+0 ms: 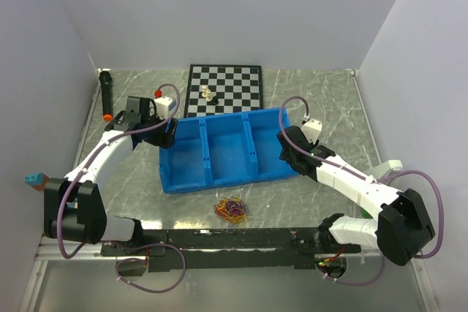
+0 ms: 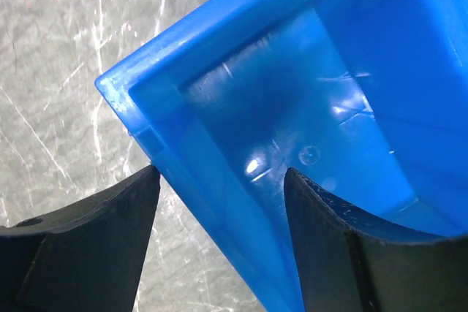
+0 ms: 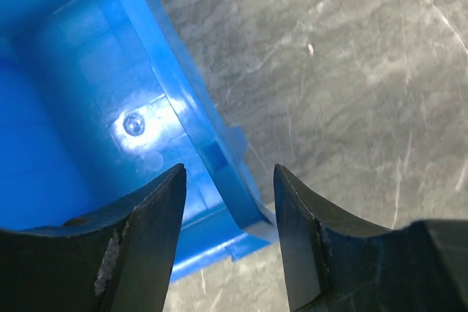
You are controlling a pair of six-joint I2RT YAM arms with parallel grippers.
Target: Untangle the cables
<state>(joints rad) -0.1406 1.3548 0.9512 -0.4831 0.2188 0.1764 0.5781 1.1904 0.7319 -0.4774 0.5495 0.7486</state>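
Left gripper (image 2: 221, 174) and right gripper (image 3: 230, 170) both gape wide, each with a side wall of the blue bin (image 1: 208, 153) sitting loose between its jaws.

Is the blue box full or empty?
Empty, as far as shown: the blue box shows only bare blue floor in its three compartments. The tangled cables lie outside, on the table.
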